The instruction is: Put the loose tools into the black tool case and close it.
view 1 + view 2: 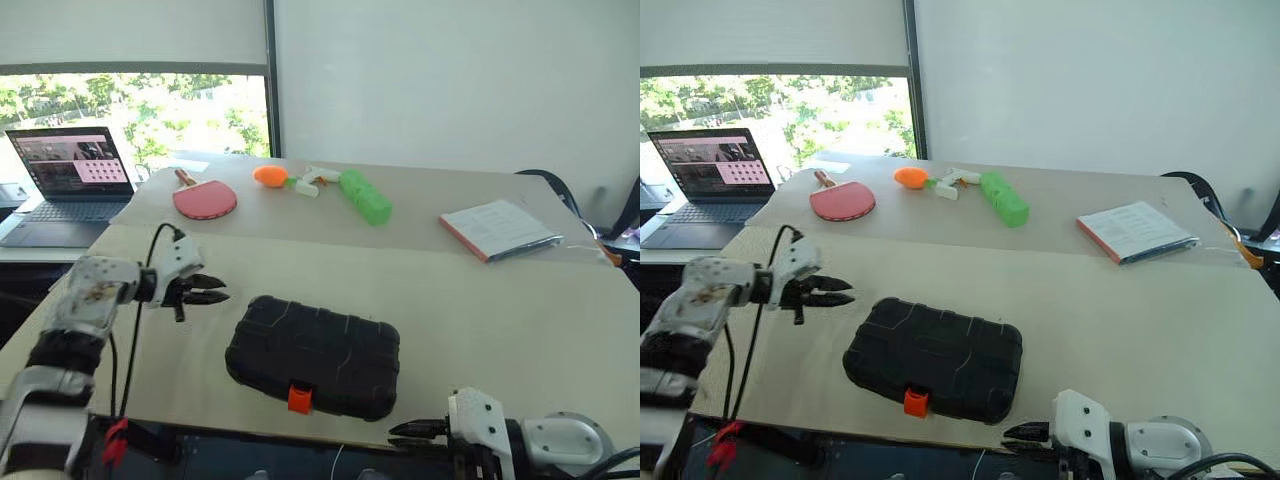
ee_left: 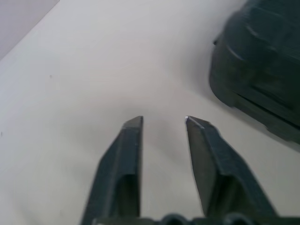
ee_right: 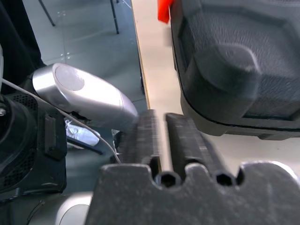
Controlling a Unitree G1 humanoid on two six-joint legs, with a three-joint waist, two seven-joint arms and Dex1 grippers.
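Observation:
The black tool case point(image 1: 312, 352) lies shut on the beige table, its orange latch point(image 1: 299, 399) facing the front edge. My left gripper point(image 1: 218, 290) hovers just left of the case, pointing at it. Its fingers are open with nothing between them, and the left wrist view shows the case's corner point(image 2: 262, 70) beyond the fingers point(image 2: 129, 154). My right gripper point(image 1: 395, 430) is slightly open and empty. It sits low at the table's front edge, right of the latch, with the case's side point(image 3: 234, 61) close in front of it. The loose tools are out of view.
Along the far side of the table lie a red paddle point(image 1: 205, 199), an orange toy point(image 1: 270, 176), a green toy point(image 1: 365, 196) and a booklet point(image 1: 500, 228). An open laptop point(image 1: 70, 185) stands on a lower surface at the far left.

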